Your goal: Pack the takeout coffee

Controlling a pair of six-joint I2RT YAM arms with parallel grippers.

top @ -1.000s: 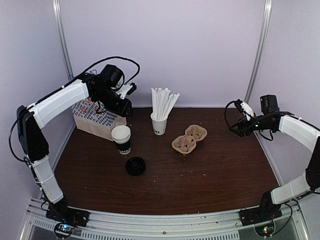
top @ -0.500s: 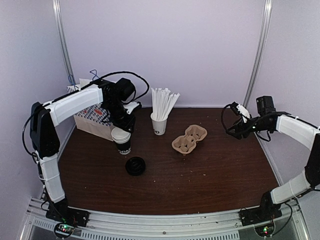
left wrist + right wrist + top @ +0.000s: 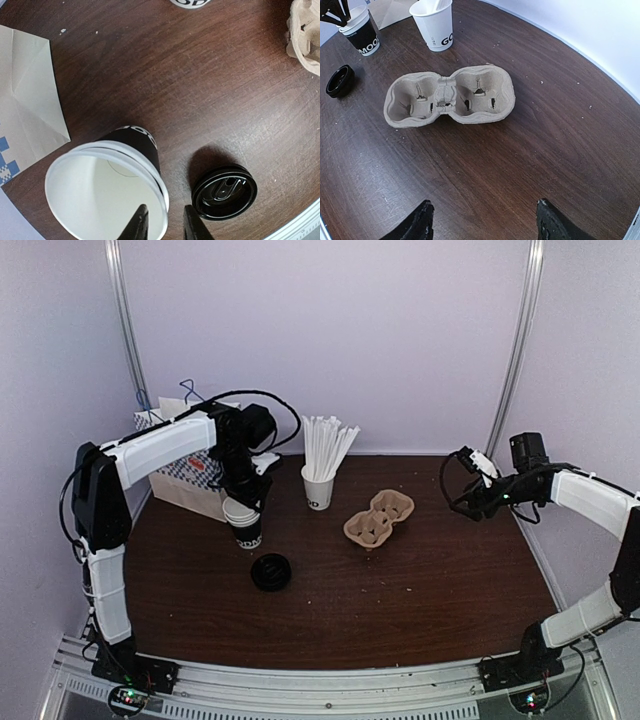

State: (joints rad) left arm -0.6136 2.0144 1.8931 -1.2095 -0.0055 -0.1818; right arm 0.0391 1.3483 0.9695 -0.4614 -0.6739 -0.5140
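Observation:
No takeout coffee with its lid on is in view. A lidless black cup (image 3: 245, 528) with white lettering and a white rim stands upright in front of the paper bag. My left gripper (image 3: 247, 498) hangs right over its rim. In the left wrist view the left gripper (image 3: 165, 220) is open, one finger inside the cup (image 3: 132, 142) and one outside, with a gap on each side of the rim. A loose black lid (image 3: 271, 571) lies on the table just in front of the cup, apart from it. My right gripper (image 3: 468, 495) is open and empty at the far right.
A moulded cardboard two-cup carrier (image 3: 379, 518) lies mid-table, ahead of the right gripper (image 3: 482, 220). A white cup of white straws (image 3: 318, 488) stands behind it. The patterned paper bag (image 3: 185, 475) stands at the back left, close to the left arm.
The left arm came down from above the bag to the lidless cup, and its fingers narrowed around the rim. The right arm shifted slightly.

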